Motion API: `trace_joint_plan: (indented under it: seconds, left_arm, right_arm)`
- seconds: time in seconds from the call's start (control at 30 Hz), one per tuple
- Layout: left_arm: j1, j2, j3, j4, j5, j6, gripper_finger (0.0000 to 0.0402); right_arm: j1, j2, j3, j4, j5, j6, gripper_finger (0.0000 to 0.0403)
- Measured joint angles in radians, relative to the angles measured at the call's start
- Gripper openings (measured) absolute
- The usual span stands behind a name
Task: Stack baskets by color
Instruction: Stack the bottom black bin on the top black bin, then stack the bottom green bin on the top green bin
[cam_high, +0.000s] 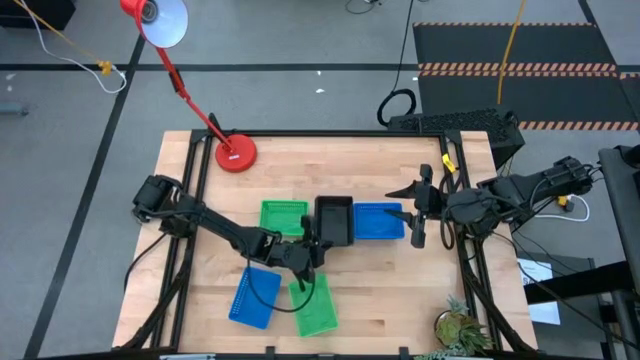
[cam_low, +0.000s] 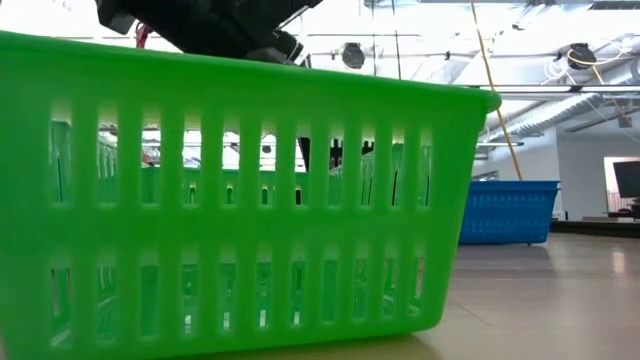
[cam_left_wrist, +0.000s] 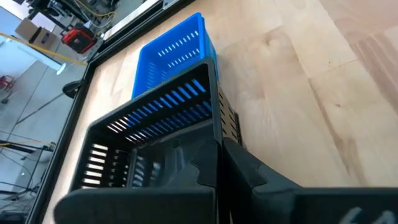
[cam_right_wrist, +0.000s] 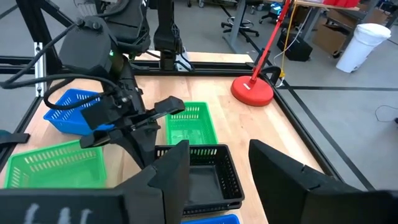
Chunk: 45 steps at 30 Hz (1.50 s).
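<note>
Two black baskets, one (cam_high: 333, 220) nested in the other (cam_right_wrist: 231, 198), stand mid-table between a green basket (cam_high: 283, 217) and a blue basket (cam_high: 378, 221). Another blue basket (cam_high: 252, 297) and another green basket (cam_high: 315, 305) lie nearer the front edge; that green one fills the low view (cam_low: 250, 200). My left gripper (cam_high: 312, 250) is shut on the upper black basket (cam_left_wrist: 155, 143) at its near end. My right gripper (cam_high: 418, 212) hangs open above the table, just right of the blue basket, with nothing between its fingers (cam_right_wrist: 217, 149). My left gripper pinches the upper black basket's short wall that faces the table's near edge (cam_left_wrist: 219, 134), one finger inside the basket and one outside. The fingers slant down at it from the table's near left. The basket sits level in the black basket beneath it.
A red lamp base (cam_high: 236, 153) with its slanting stem stands at the table's far left. A small plant (cam_high: 460, 328) sits at the near right corner. Bare wood lies across the far middle and the near right of the table (cam_high: 400, 290).
</note>
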Motion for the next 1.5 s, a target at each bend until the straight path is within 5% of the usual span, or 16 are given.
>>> trace_joint_plan:
  seconds: [0.77, 0.97, 1.5]
  left_arm:
    - [0.023, 0.0, 0.005, -0.025, 0.051, -0.093, 0.0135]
    - [-0.033, 0.0, 0.059, -0.057, 0.051, -0.088, 0.014]
    - [-0.241, 0.0, 0.203, -0.449, 0.077, -0.183, 0.014]
  right_arm:
    - [0.0, 0.0, 0.0, 0.004, 0.0, -0.004, 0.016]
    - [0.0, 0.0, 0.0, 0.003, 0.0, -0.004, 0.016]
    - [0.0, 0.0, -0.001, 0.004, 0.0, -0.001, 0.016]
